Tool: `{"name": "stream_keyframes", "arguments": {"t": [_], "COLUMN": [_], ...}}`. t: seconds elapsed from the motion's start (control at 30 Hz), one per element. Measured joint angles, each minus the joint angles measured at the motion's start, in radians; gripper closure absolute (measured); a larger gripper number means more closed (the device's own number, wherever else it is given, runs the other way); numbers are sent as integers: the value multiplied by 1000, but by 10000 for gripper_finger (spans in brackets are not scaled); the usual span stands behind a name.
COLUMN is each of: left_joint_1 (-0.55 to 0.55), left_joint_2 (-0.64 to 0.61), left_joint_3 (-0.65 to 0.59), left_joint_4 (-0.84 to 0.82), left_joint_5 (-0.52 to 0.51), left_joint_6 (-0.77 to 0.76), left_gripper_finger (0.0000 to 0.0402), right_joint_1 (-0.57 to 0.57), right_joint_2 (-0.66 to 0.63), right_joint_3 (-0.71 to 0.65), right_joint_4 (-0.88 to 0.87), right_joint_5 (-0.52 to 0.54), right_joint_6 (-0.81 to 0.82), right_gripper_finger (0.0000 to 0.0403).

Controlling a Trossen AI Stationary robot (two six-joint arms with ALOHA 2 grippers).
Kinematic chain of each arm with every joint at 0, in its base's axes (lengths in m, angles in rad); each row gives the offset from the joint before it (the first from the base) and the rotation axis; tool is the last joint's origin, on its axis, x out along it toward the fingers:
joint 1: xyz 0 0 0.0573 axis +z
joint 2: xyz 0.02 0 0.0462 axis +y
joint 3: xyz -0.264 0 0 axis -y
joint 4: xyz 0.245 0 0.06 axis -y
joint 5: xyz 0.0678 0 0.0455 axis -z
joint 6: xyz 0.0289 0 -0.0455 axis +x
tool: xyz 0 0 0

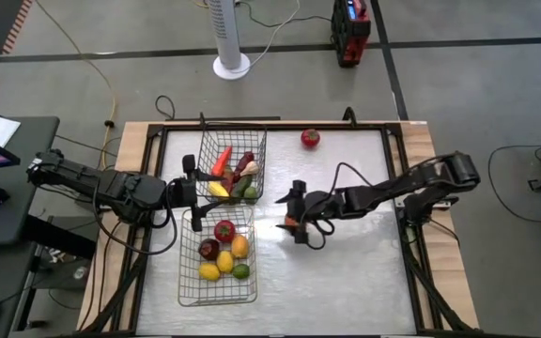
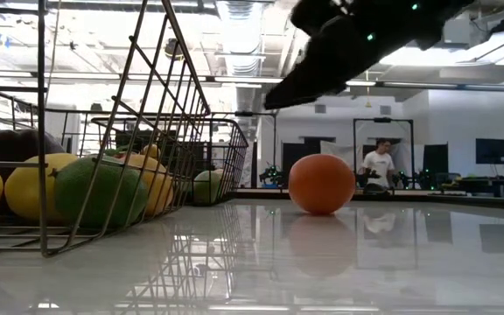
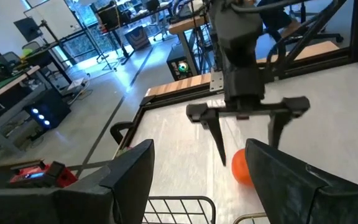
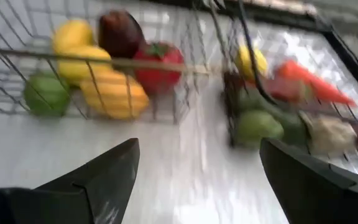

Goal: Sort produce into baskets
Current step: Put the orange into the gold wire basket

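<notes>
Currently the right gripper (image 1: 292,222) hangs over the middle of the table (image 1: 346,272), fingers spread wide and empty, above an orange (image 1: 289,223) that sits on the table surface. Low view shows the orange (image 2: 321,184) resting on the table with the dark gripper above it, not yet lifting it. Left wrist view confirms: open fingers over the orange (image 3: 242,168), tips still well above the table.

Left gripper (image 1: 190,191) waits at the table's left side, between the two wire baskets, fingers partly open, holding nothing that I can see.

Far basket (image 1: 231,141) holds a carrot, corn, green pieces and a yellow one. Near basket (image 1: 216,299) holds a tomato, lemons, a lime and a dark fruit. One tomato (image 1: 310,139) lies alone near the table's far edge, well apart from both baskets.

Step in hand, as I judge it: picking up the orange. Next move calls for lowering, closing on the orange, then carrying it left to the near basket with the other round fruit. The lone tomato remains after that.
</notes>
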Motion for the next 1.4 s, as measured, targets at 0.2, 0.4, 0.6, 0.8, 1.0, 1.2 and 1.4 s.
{"name": "stream_keyframes", "arguments": {"t": [0.2,0.4,0.6,0.8,1.0,1.2,1.4], "left_joint_1": [0,0,0,0,0,0,0], "left_joint_2": [0,0,0,0,0,0,0], "left_joint_3": [0,0,0,0,0,0,0], "left_joint_4": [1,2,2,1,1,1,1], "left_joint_5": [0,0,0,0,0,0,0], "left_joint_6": [1,-7,-7,-8,-7,-7,-7], "left_gripper_finger": [160,160,160,160,160,160,160], "right_joint_1": [-12,-12,-13,-17,-24,-29,-30], "right_joint_2": [-34,31,94,101,33,-39,-92], "right_joint_3": [-2,-49,-114,-117,-124,-123,-106], "right_joint_4": [-223,-215,-58,-47,-100,-138,-138], "right_joint_5": [9,-15,8,15,8,10,11], "right_joint_6": [110,176,216,199,162,154,146], "right_gripper_finger": [42,42,42,43,69,78,78]}}
